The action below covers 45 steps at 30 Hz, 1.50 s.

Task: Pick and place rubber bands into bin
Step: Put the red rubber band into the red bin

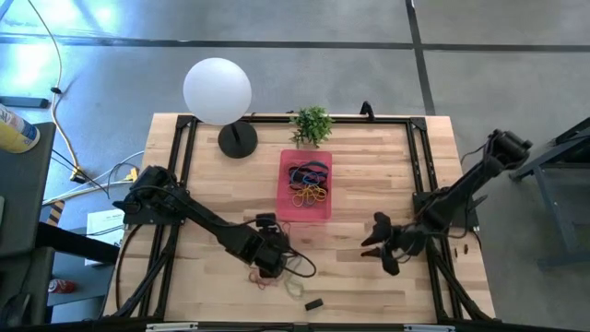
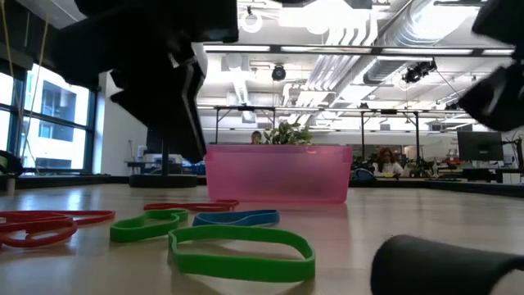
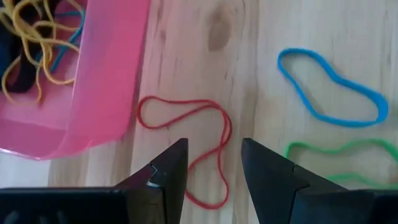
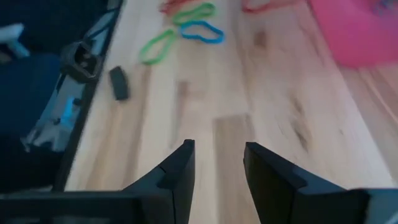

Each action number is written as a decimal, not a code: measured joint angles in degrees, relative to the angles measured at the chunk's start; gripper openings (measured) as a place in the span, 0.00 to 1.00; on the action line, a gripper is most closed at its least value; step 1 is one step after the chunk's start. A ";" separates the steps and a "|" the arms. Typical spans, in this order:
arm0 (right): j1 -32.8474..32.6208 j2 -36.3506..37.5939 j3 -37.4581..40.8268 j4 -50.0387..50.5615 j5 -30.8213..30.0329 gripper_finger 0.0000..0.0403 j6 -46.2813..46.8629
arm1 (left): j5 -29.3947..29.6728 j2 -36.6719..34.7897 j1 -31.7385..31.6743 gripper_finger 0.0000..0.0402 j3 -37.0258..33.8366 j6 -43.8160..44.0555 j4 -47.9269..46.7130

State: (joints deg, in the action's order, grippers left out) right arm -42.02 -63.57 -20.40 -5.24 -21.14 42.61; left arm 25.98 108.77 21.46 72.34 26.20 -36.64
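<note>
The pink bin (image 1: 305,186) stands mid-table and holds yellow, black and blue rubber bands (image 3: 37,50). My left gripper (image 3: 214,146) is open over a thin red rubber band (image 3: 186,106) that lies flat on the wood next to the bin's near corner. A blue band (image 3: 329,87) and a green band (image 3: 336,152) lie flat beside it. More bands lie near the table's front edge, red (image 2: 41,225) and green (image 2: 241,250). My right gripper (image 4: 219,146) (image 1: 383,244) is open and empty over bare wood, right of the bin.
A small black block (image 1: 313,303) lies near the front edge. A potted plant (image 1: 312,123) and a round white lamp (image 1: 218,90) stand at the far edge behind the bin. Bare wood lies between the bin and my right gripper.
</note>
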 joint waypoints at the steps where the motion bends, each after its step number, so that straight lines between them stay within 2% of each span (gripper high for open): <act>1: 0.01 0.58 0.89 0.11 -0.11 0.32 1.53 | -0.02 -0.02 -0.19 0.34 -0.01 -1.09 0.18; 10: 0.00 2.09 3.67 -3.14 -2.76 0.32 3.94 | -1.01 -0.07 -0.55 0.34 0.06 -3.59 0.77; 16: -0.01 2.08 3.67 -2.95 -3.91 0.32 3.50 | -2.64 2.98 -1.21 0.34 0.22 -4.31 3.65; 23: -0.02 1.54 3.60 -3.36 -3.48 0.32 3.85 | -5.08 6.62 -2.60 0.34 0.06 -4.51 6.62; 30: -0.13 0.99 3.65 -3.25 -2.73 0.32 5.42 | -6.21 7.19 -3.59 0.34 0.21 -3.00 7.25; 38: -0.09 0.93 3.65 -3.23 -3.04 0.32 5.03 | -14.79 7.74 -6.15 0.34 0.28 -0.33 7.01; 45: -0.07 0.93 3.65 -3.18 -3.99 0.32 4.75 | -16.59 7.82 -6.61 0.34 0.24 0.96 6.83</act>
State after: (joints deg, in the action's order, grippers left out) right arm -42.09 -62.63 -16.75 -8.43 -25.13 47.36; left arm 9.39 116.60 14.85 72.58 27.16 -29.80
